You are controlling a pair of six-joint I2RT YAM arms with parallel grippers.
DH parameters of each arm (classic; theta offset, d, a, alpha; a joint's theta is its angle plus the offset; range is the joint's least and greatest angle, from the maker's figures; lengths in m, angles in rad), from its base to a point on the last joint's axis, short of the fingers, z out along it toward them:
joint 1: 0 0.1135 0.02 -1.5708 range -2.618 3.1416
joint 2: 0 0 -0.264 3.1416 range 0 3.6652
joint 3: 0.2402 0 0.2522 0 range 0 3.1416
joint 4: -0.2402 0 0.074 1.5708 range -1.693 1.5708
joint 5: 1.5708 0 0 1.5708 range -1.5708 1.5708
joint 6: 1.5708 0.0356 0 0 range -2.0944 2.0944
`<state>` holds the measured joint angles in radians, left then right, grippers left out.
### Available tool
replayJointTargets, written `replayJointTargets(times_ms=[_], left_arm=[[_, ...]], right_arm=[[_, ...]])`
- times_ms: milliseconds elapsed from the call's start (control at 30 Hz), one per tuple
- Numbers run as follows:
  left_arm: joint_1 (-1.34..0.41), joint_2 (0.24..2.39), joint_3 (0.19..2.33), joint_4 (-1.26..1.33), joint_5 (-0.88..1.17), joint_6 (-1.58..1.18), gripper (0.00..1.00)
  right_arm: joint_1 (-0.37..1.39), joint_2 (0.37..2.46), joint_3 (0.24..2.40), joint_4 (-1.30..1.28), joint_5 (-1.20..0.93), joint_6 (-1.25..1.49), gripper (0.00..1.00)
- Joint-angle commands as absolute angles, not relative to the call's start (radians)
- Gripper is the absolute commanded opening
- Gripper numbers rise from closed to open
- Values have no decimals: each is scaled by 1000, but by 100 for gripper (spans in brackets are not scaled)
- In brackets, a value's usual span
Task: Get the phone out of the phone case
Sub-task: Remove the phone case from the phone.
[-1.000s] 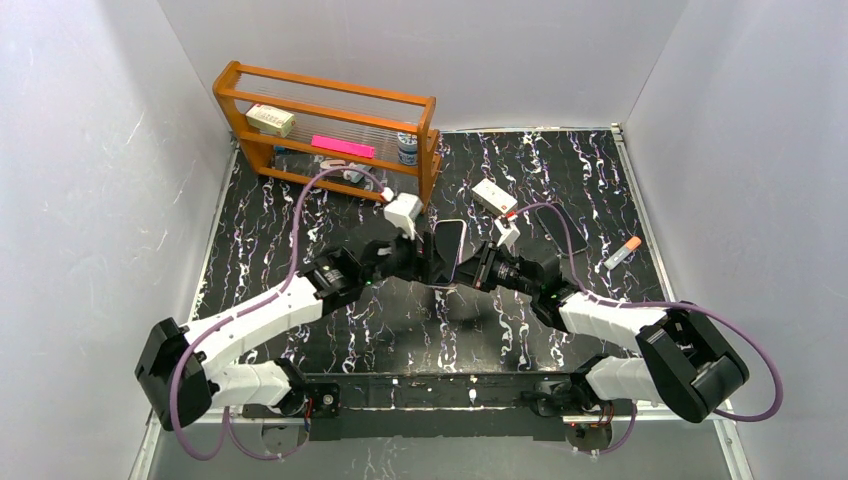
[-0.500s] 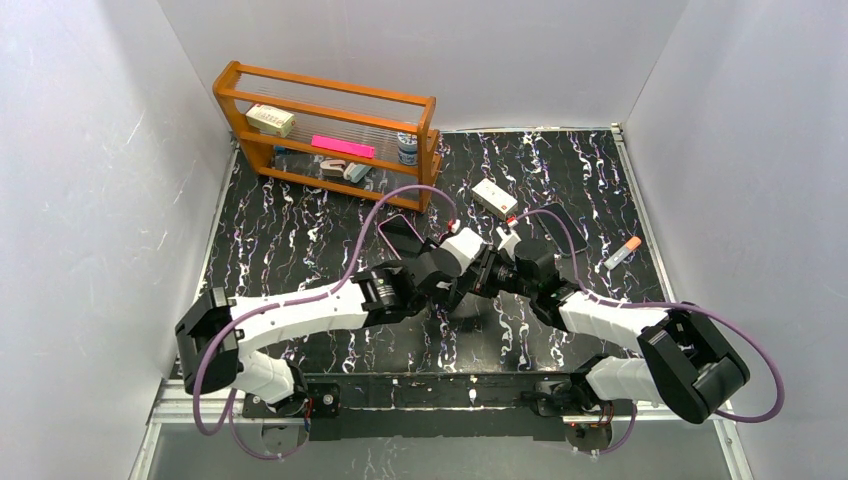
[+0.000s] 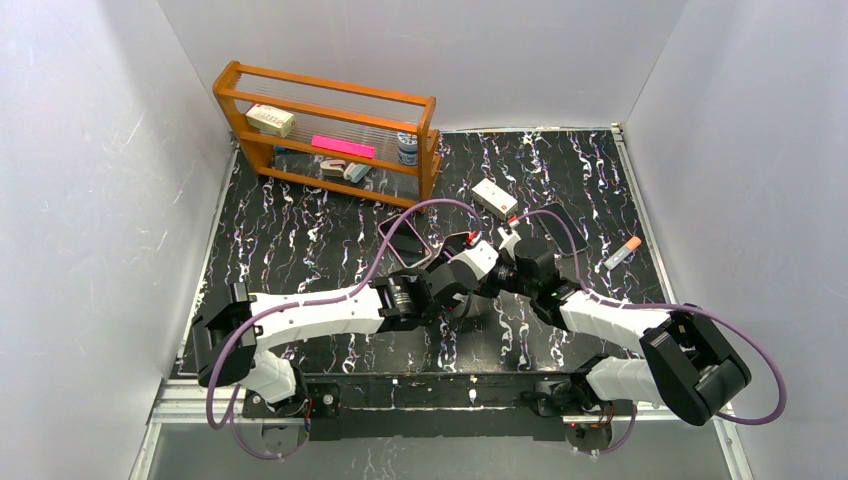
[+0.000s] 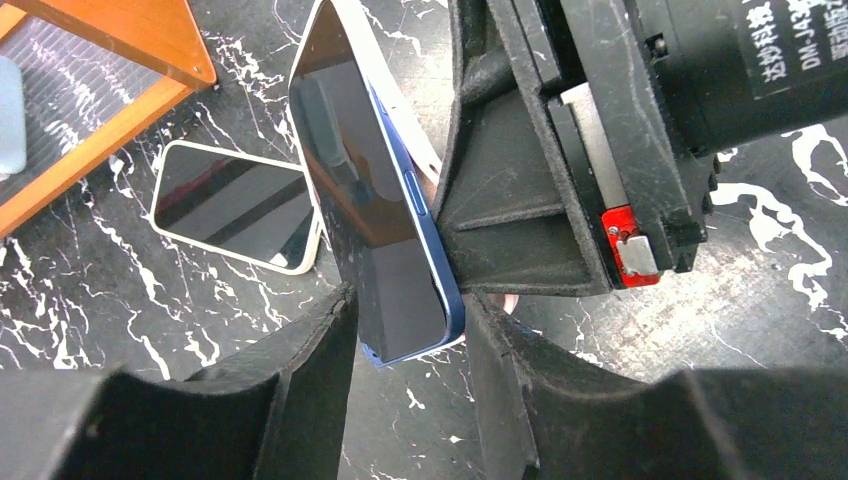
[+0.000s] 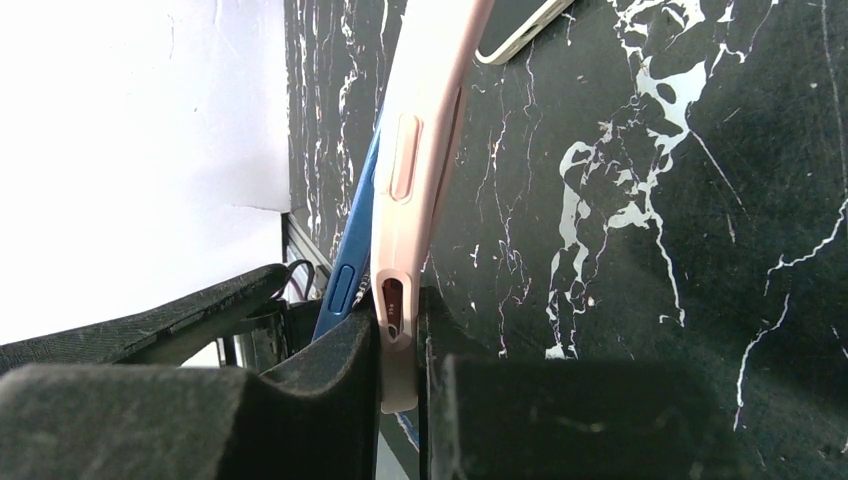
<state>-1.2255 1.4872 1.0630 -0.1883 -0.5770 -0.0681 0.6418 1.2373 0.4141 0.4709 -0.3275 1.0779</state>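
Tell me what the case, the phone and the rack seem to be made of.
Case: probably soft matte silicone, pale pink; it bows while held. Phone: glossy glass face showing reflections, smooth blue rim, perhaps metal. Rack: wood, orange-brown with a slight sheen, likely varnished.

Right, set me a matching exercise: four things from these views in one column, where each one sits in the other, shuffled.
Things:
1. blue phone
2. pink case
3. cream-rimmed phone
4. pink block

Places:
A. on the wooden rack
B. flat on the table
C. between the fingers of the left gripper
D. pinched in the right gripper

Pairs: 1-C, 2-D, 3-B, 4-A
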Motion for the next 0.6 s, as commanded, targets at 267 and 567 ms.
replayJointTargets(times_ms=[267, 567], left_arm=[[-1247, 1547, 1090, -233, -690, -8, 42], [-1247, 1578, 1100, -222, -736, 28, 36]], right_arm=[[645, 1206, 483, 596, -389, 1136, 1], [649, 1208, 497, 592, -409, 1139, 1]])
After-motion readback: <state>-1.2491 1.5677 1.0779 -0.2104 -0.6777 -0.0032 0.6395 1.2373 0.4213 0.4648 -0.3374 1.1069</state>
